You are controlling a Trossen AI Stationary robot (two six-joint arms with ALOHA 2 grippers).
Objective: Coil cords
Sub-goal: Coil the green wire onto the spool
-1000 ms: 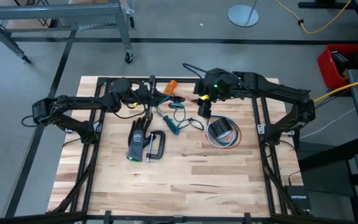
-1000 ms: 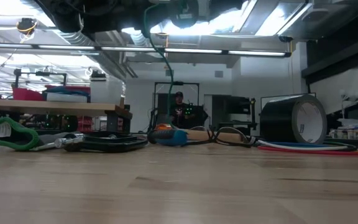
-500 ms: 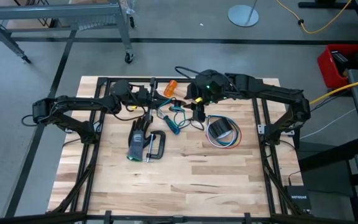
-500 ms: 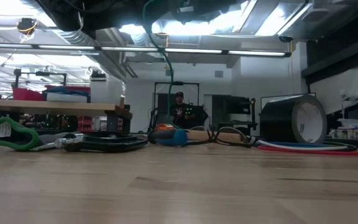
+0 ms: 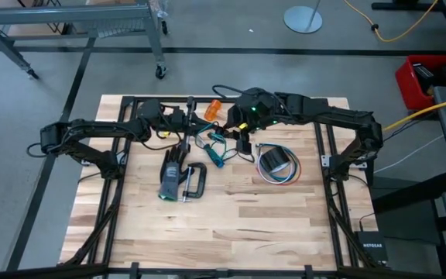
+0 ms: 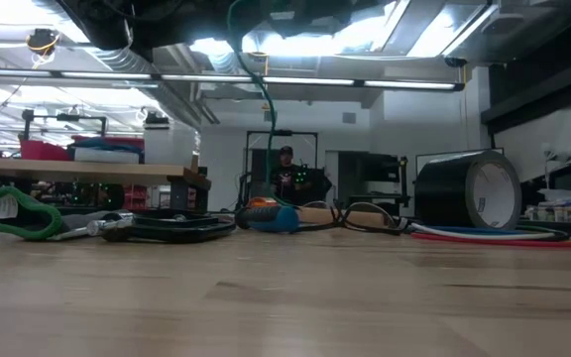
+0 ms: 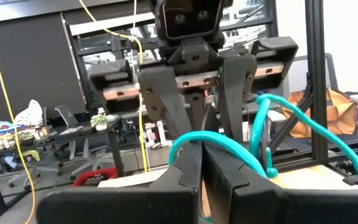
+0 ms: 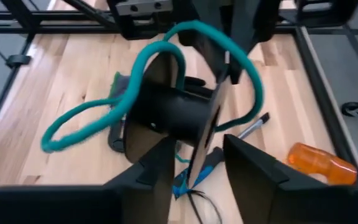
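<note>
**Jaws shut on cord at left, parted at right**

Pinched flat in the left gripper [image 7: 202,149]: the teal-green cord [image 7: 278,109], held aloft at 12 o'clock over the table [image 5: 231,225]. Facing it with fingers apart and gripping nothing: the right gripper [image 8: 201,142].

Likely trouble: closing on 1 strand only and dragging the loop open; snagging the blue-handled screwdriver [image 5: 211,153] lying below; pulling the cord out of the pinch through opposed tugs.

Pale wood planks, cluttered: tape roll [image 5: 276,161] inside coloured wires at 3 o'clock, glove [image 5: 172,172] and C-clamp [image 5: 196,182] at 9. Beyond, a workshop with benches and 1 person [image 6: 285,171] far off.
</note>
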